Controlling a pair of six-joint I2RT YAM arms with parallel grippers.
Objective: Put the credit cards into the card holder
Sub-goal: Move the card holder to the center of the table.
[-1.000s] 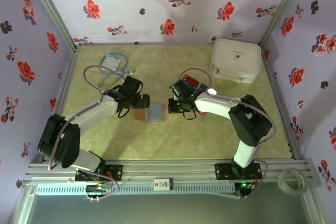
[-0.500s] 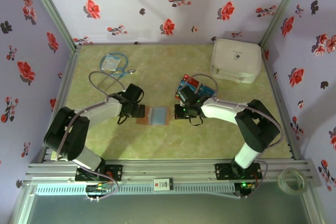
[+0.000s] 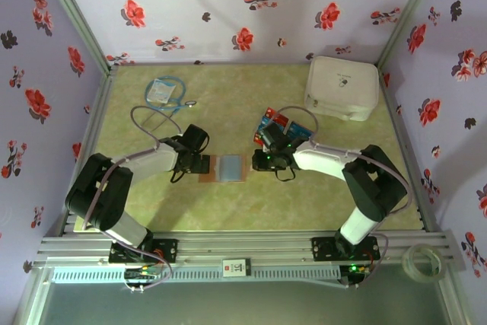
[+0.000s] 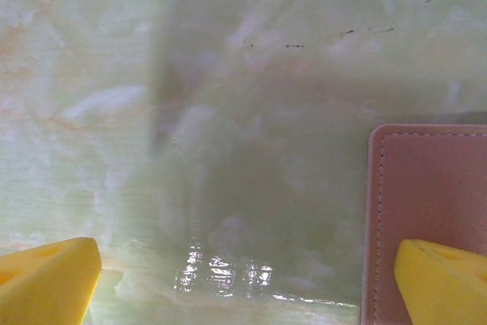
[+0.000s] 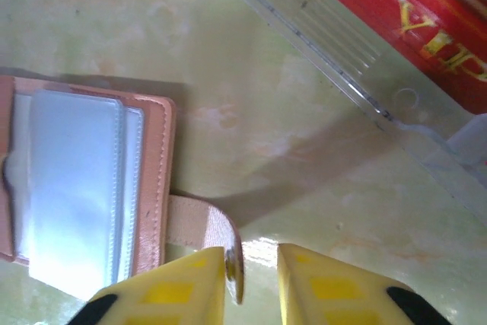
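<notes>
As the right tool (image 5: 251,264) eases apart, the card holder (image 5: 156,188) lies flat.

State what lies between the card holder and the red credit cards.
Bare green tabletop, seen in the right wrist view, up to the clear plastic edging the credit cards.

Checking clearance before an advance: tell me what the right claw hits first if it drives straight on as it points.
The right claw would first meet the card holder's strap, lying between its fingertips; past that, bare table, though depth is unclear.
</notes>
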